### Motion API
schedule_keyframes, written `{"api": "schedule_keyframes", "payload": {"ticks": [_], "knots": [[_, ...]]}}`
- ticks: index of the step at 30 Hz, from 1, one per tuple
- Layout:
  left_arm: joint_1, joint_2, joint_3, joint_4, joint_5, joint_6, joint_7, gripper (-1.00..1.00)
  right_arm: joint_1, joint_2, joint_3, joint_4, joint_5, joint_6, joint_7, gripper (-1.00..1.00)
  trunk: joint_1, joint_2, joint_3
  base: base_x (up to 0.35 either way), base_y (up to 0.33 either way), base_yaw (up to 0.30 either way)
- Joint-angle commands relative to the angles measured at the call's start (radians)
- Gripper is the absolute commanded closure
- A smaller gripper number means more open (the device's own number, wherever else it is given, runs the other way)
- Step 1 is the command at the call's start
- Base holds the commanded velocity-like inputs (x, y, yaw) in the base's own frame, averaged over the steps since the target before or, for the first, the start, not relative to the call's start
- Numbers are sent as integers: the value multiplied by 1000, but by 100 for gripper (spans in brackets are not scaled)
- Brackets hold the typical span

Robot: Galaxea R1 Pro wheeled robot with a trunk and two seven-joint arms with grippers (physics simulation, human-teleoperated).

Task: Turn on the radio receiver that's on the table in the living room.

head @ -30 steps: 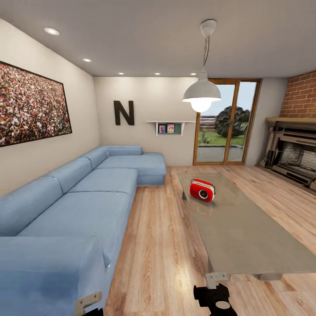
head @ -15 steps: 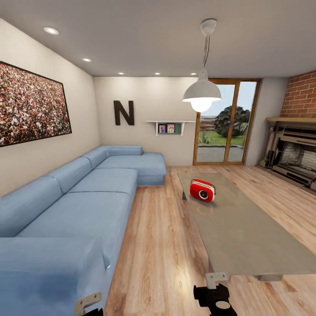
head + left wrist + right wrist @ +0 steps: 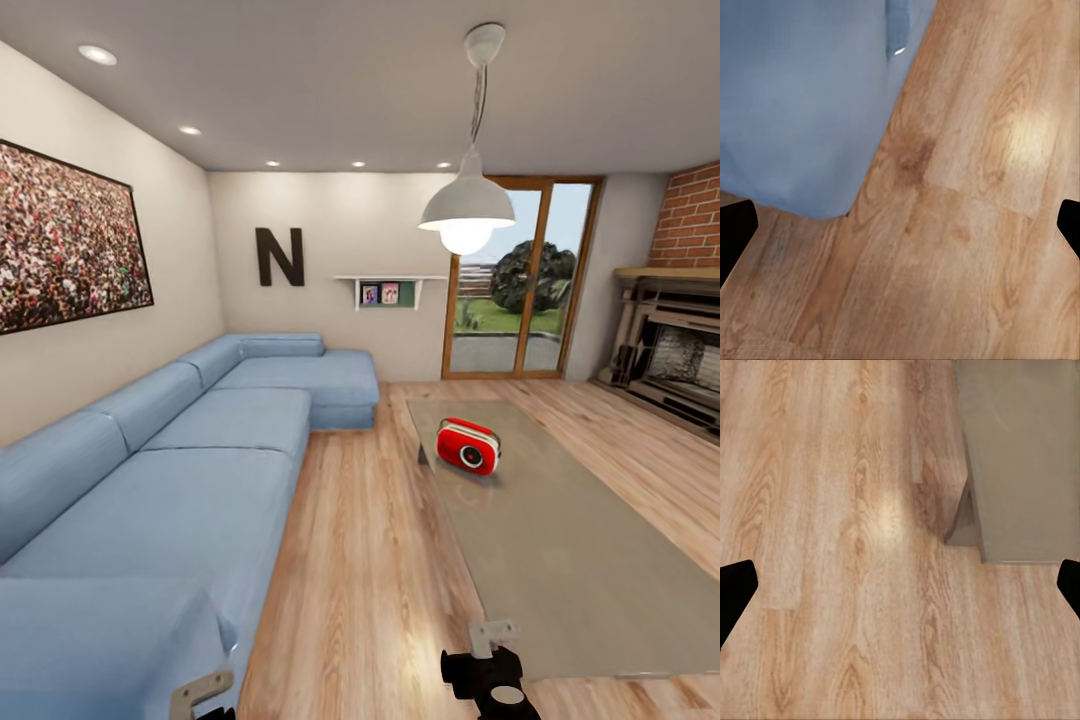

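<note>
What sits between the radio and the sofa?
Head view: bare wood floor separates the sofa from the table holding the radio.

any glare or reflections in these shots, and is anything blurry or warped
Head view: the lit pendant lamp is the brightest spot, the glossy table mirrors the radio receiver faintly, and the walls splay out wide-angle. Left wrist view: a soft glare patch on the wood floor, with the blue sofa smooth and textureless. Right wrist view: a similar pale glare on the planks beside the table's corner.

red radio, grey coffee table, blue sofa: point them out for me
small red portable radio [image 3: 468, 446], head view, round dial face.
low glossy grey-beige coffee table [image 3: 570, 560], head view, bare top.
blue sectional sofa [image 3: 180, 500], head view, seat cushion.
</note>
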Motion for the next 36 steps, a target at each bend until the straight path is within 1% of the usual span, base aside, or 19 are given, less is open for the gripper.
{"api": "schedule_keyframes", "payload": {"ticks": [1,15,25,33,36], "knots": [[0,0,-1,3,0,0,0,-100,0,0,0,0,0,0,0,-100,0,0,0,334,0,0],[0,0,-1,8,0,0,0,-100,0,0,0,0,-3,0,1,-100,0,0,0,322,0,0],[0,0,-2,8,0,1,2,-100,0,0,-1,2,-6,1,1,-100,0,0,0,32,0,-9],[0,0,-2,8,0,1,2,-100,0,0,-1,2,-6,2,1,-100,0,0,0,0,0,-232],[0,0,-2,8,0,1,2,-100,0,0,-1,2,-6,2,1,-100,0,0,0,0,0,-53]]}}
